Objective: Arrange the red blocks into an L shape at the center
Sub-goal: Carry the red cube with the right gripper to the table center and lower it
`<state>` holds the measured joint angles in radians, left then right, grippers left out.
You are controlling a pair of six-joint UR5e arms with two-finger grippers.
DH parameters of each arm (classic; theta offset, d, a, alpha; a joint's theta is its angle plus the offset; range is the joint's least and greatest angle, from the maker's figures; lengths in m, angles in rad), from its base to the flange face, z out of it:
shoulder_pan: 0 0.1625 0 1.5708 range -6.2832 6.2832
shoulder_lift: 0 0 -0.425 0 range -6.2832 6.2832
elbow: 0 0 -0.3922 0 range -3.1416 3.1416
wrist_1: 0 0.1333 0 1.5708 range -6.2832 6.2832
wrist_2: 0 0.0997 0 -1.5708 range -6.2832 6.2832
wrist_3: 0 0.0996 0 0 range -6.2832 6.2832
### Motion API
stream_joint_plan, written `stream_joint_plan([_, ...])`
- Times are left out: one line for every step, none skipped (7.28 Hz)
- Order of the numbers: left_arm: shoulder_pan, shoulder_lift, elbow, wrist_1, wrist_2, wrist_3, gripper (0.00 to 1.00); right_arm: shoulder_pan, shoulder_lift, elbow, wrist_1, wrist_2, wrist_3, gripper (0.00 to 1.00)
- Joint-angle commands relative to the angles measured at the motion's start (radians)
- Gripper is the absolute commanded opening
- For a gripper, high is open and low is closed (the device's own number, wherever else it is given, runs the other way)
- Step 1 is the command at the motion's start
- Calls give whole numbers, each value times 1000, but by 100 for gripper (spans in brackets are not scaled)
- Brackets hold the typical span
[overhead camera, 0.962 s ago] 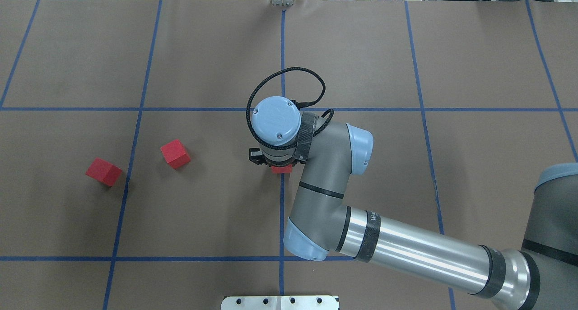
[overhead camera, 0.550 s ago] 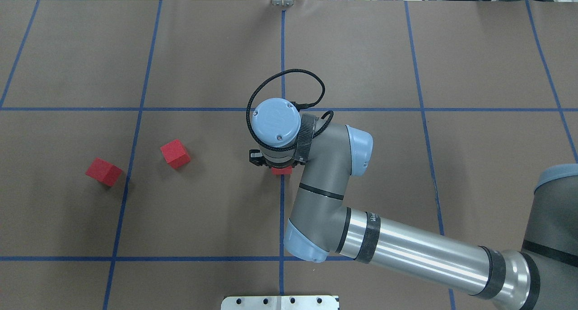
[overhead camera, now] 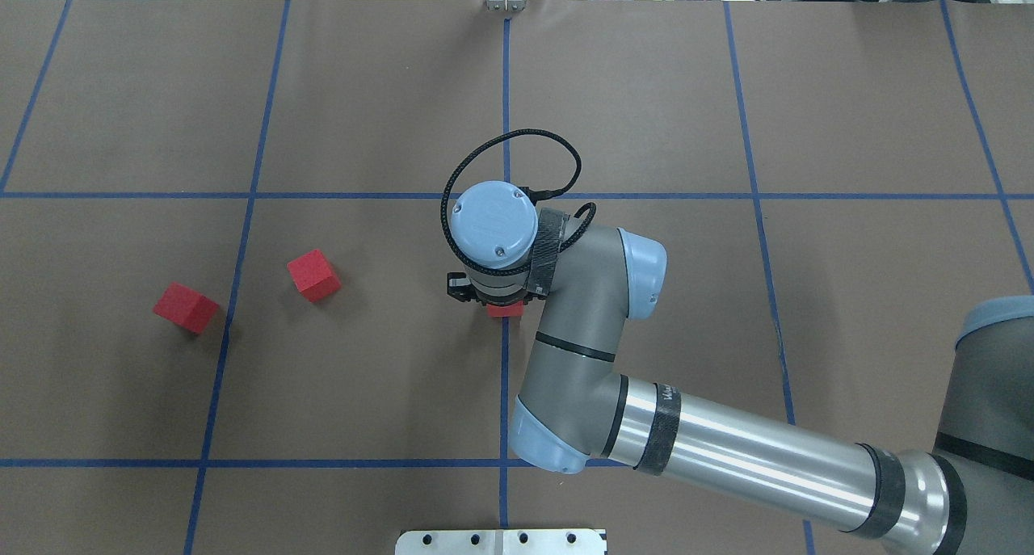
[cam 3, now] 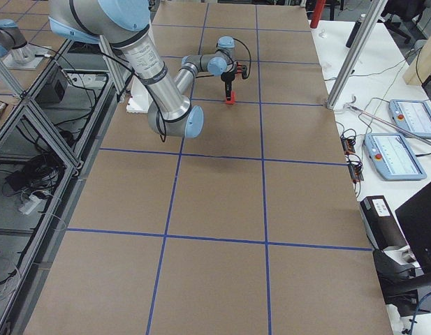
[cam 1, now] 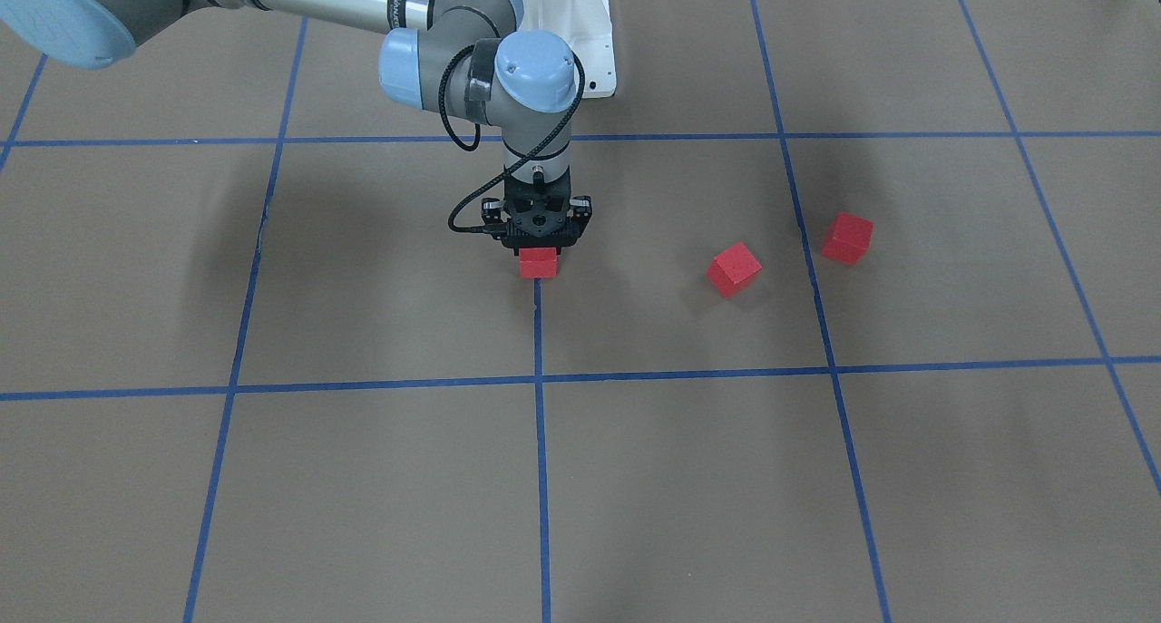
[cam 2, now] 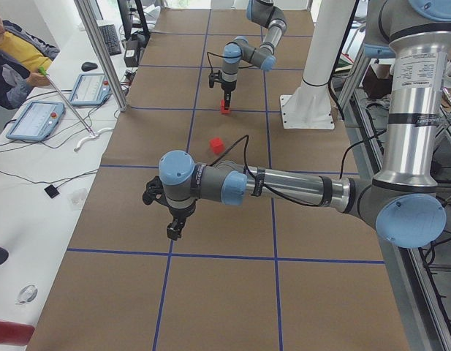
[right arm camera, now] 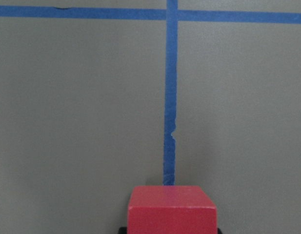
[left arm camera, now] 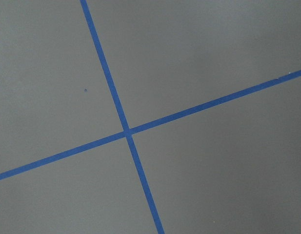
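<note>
Right gripper (cam 1: 539,245) jaws are closed on a block (cam 1: 538,263) at the centre, over the tape line (overhead camera: 505,94). The wrist (overhead camera: 493,224) hides most of the block overhead, and whether it touches the table is unclear. Second block (overhead camera: 313,275) and third block (overhead camera: 186,307) lie apart, well to the left. Left gripper (cam 2: 174,230): can't tell how its jaws stand.

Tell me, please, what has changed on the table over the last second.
The right hand, gripping one red block, crept slightly toward the robot along the centre tape line, apparently lowering. Nothing was let go. The middle block and the outer block stayed put.
</note>
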<state>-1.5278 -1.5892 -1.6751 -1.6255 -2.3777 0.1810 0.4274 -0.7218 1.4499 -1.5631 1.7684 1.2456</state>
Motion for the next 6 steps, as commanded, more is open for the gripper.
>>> stream_joint_plan([0, 0, 0, 0, 0, 0, 100, -2, -1, 0, 0, 0, 0, 71])
stream_joint_plan([0, 2, 0, 1, 0, 0, 100, -2, -1, 0, 0, 2, 0, 75])
stream_joint_plan([0, 2, 0, 1, 0, 0, 100, -4, -1, 0, 0, 0, 2, 98])
stream_joint_plan([0, 2, 0, 1, 0, 0, 100, -7, -2, 1, 2, 0, 2, 99])
stream_joint_plan([0, 2, -2, 1, 0, 0, 100, -7, -2, 3, 3, 0, 2, 99])
stream_joint_plan([0, 0, -5, 1, 0, -2, 100, -4, -4, 9, 8, 0, 0, 99])
